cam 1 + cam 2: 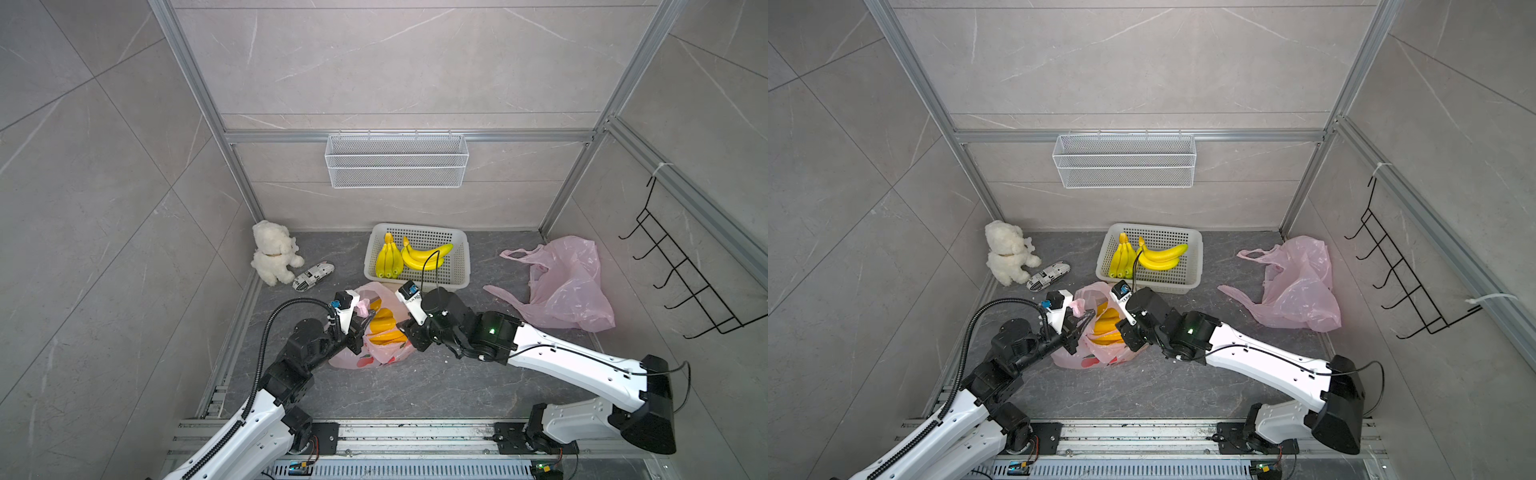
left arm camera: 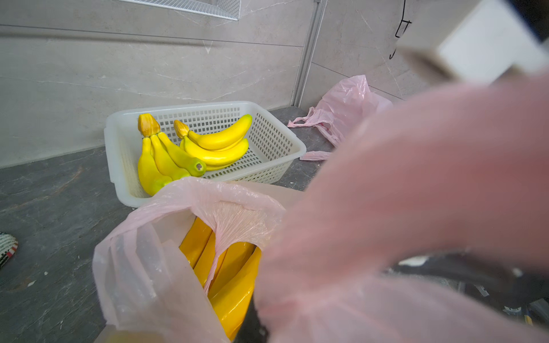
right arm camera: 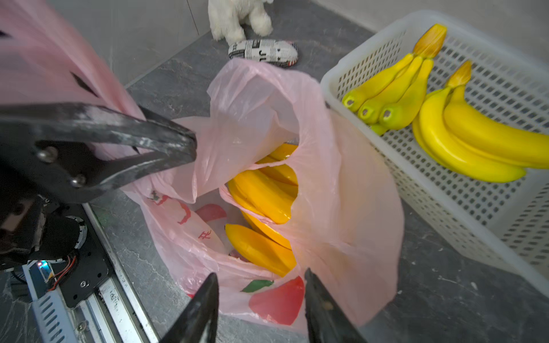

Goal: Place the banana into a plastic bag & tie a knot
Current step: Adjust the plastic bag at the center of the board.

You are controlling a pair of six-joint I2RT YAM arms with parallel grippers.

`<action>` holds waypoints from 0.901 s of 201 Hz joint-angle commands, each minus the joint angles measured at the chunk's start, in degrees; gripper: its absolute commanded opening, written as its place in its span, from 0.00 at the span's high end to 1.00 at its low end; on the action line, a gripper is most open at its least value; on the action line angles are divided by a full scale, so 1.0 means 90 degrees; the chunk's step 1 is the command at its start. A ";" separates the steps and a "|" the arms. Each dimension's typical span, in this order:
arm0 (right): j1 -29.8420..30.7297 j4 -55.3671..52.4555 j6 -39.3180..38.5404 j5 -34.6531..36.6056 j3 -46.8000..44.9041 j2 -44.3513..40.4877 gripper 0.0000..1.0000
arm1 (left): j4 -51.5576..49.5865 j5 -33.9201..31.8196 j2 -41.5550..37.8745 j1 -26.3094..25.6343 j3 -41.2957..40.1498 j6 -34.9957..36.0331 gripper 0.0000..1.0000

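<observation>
Note left gripper (image 3: 191,148) clamped on bag (image 3: 341,193), mid-left; right gripper (image 3: 261,279) half open, empty, lower centre. Banana (image 3: 261,193) inside bag, centre. Avoid jerking (thin film tears or slips from jaws).

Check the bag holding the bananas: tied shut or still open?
Still open: the bag gapes, bananas showing inside, no knot; the left claw grips its plastic.

The dark tabletop (image 1: 415,386) bears a plush bear (image 1: 272,253), printed pouch (image 1: 314,276) and white basket (image 1: 417,227) along its far side. A filled pink bag (image 1: 374,357) lies centre, a crumpled pink bag (image 1: 569,286) right.
</observation>
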 commanded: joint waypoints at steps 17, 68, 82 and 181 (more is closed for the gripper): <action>0.0184 0.0517 0.1139 -0.0243 0.0436 0.0820 0.61 | 0.0335 -0.0528 -0.0543 0.0025 -0.0301 -0.0488 1.00; 0.0006 0.1011 0.1971 0.0249 0.0720 0.1737 0.60 | 0.0087 -0.0967 -0.1601 0.0023 -0.0948 -0.0777 1.00; -0.0084 0.1280 0.2176 0.0246 0.0754 0.1928 0.57 | -0.0007 -0.1019 -0.1774 0.0024 -0.1062 -0.0846 1.00; -0.0402 0.1534 0.3193 0.0698 0.1344 0.3080 0.50 | -0.0102 -0.0965 -0.1928 0.0023 -0.1160 -0.0917 1.00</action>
